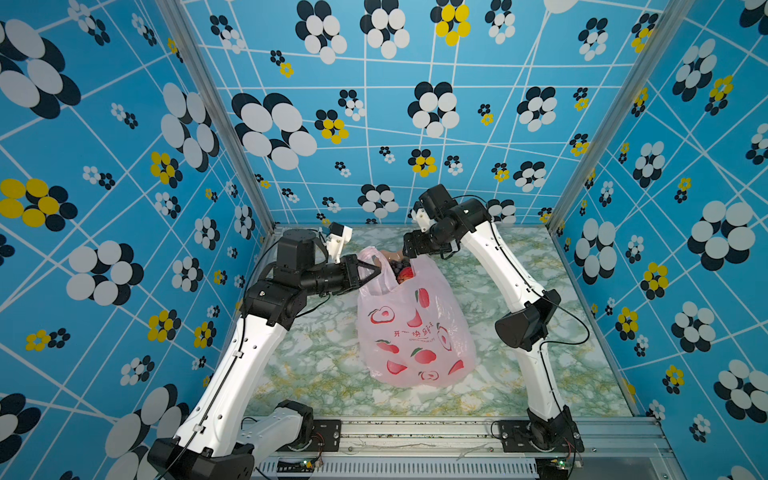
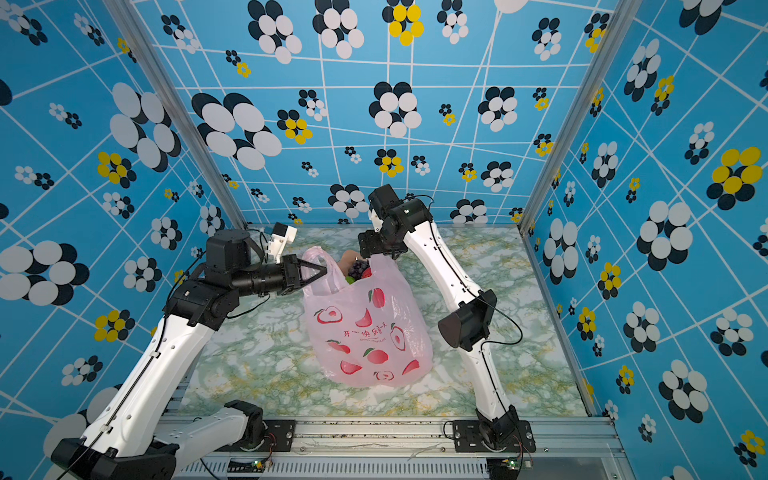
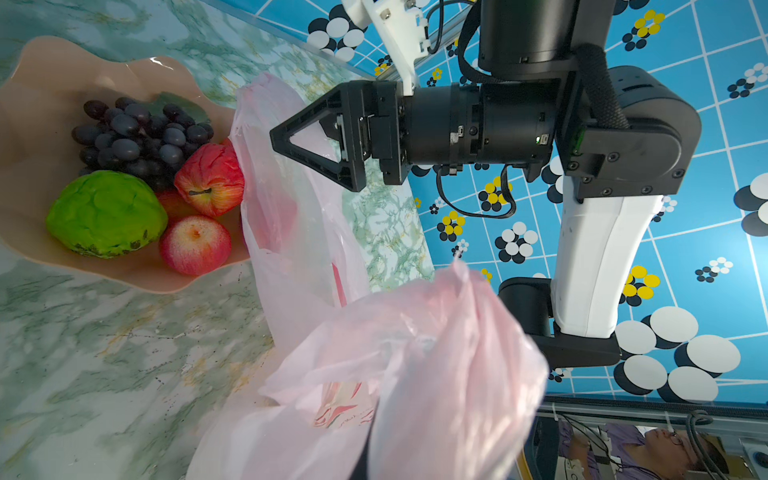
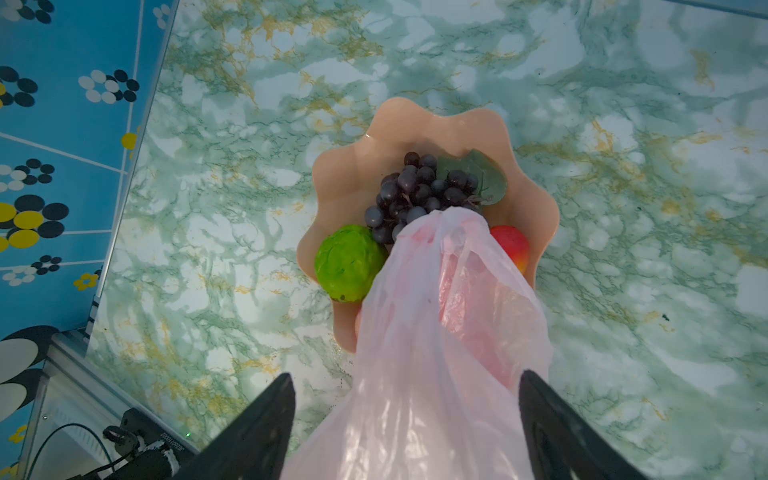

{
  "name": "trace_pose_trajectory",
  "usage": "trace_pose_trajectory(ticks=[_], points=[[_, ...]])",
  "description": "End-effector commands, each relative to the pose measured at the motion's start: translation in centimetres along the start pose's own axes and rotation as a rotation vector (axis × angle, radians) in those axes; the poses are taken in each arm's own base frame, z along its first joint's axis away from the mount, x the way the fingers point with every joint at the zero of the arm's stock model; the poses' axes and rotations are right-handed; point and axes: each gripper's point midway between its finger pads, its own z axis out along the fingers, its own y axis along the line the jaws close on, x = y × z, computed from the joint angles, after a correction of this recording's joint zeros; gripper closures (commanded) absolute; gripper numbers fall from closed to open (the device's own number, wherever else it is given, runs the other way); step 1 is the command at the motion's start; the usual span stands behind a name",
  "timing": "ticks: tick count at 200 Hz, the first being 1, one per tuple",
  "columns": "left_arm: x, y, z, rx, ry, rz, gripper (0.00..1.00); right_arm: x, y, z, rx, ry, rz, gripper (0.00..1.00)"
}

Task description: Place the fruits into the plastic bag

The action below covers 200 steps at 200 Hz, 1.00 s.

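Blue flower-patterned walls [image 1: 415,62] on three sides — green-and-white marbled tabletop [image 1: 316,374] below

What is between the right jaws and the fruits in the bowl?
The plastic bag itself. It runs out between the right gripper's open jaws, in front of part of the grape bunch and a red apple in the bowl. The bumpy green fruit beside it shows almost whole.

Red Chinese characters run across the middle of the plastic bag [image 1: 415,328]: 开, then 快乐 are legible. At six o'clock of them sits tiny Latin print, too small to read.
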Motion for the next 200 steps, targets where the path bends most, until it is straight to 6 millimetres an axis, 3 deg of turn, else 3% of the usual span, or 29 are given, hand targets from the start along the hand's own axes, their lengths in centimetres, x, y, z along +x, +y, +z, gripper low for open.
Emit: trace_pose_trajectory(ticks=[1,22,34,44,54,57,74,78,96,113,126,141,165,200], points=[[-0.4,-1.0,-0.2,0.016,-0.010,0.044,1.00,0.8,-0.6,0.4,0.045,0.034,-0.021,0.16],[-0.4,-1.2,-0.2,0.018,-0.009,0.046,1.00,0.9,-1.0,1.0,0.072,0.040,-0.026,0.28],[-0.4,-1.2,-0.3,0.014,-0.011,0.046,1.00,0.5,-1.3,0.6,0.093,0.022,-0.023,0.41],[-0.3,-1.3,-0.4,0.011,-0.011,0.048,1.00,0.1,-1.5,-0.1,0.107,-0.006,-0.021,0.62],[-0.2,-1.2,-0.5,0.004,-0.012,0.047,1.00,-0.6,-1.3,-1.2,0.104,-0.047,-0.021,0.95],[-0.1,-1.1,-0.5,0.002,-0.012,0.047,1.00,-0.8,-1.3,-1.4,0.104,-0.056,-0.019,1.00],[0.1,-1.0,-0.8,-0.011,-0.017,0.048,1.00,-1.9,-1.1,-3.2,0.098,-0.133,-0.017,1.00],[0.2,-0.9,-0.9,-0.016,-0.017,0.048,1.00,-2.3,-0.9,-5.2,0.087,-0.181,-0.017,1.00],[0.6,0.0,-1.4,-0.070,-0.029,0.044,1.00,-3.1,-0.3,-9.4,0.054,-0.318,-0.022,1.00],[1.2,1.2,-1.9,-0.130,-0.042,0.033,1.00,-2.7,0.4,-13.7,0.001,-0.458,-0.026,1.00],[1.7,2.1,-2.0,-0.155,-0.038,0.014,0.93,-2.0,1.1,-17.1,-0.054,-0.568,-0.043,1.00],[2.2,2.5,-1.9,-0.152,-0.034,0.001,0.91,-0.4,1.7,-19.8,-0.123,-0.650,-0.065,1.00],[2.4,2.1,-1.5,-0.099,-0.037,-0.017,0.72,2.4,3.7,-22.3,-0.267,-0.682,-0.137,1.00],[2.1,1.1,-1.4,-0.048,-0.043,-0.008,0.63,5.3,4.0,-22.9,-0.297,-0.650,-0.180,1.00]])
